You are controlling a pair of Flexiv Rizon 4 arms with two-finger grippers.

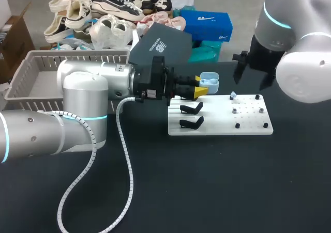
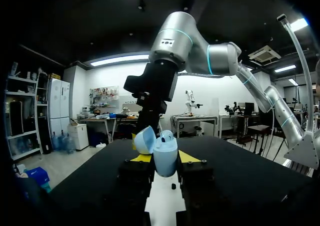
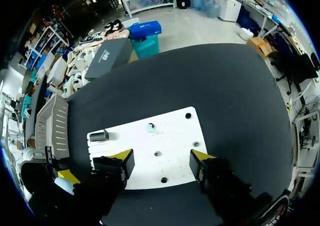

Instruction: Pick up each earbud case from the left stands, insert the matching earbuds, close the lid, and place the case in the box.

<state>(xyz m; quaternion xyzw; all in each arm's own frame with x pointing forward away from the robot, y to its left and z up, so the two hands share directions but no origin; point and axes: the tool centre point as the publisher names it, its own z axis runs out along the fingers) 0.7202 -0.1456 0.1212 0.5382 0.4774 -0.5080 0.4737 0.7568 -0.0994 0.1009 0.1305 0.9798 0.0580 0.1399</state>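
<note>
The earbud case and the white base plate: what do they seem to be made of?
The earbud case looks like smooth moulded plastic, pale blue, with a soft sheen on its rounded shell. The white base plate is a flat, rigid, matte sheet, perhaps plastic or painted board; the look leaves it open.

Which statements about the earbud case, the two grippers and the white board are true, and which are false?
1. The left gripper holds the light-blue earbud case. True.
2. The case is closed. False: its lid stands open.
3. The right gripper is open above the white board. True.
4. The right gripper holds something small. False: nothing is between its fingers; an earbud sits on the board.
</note>
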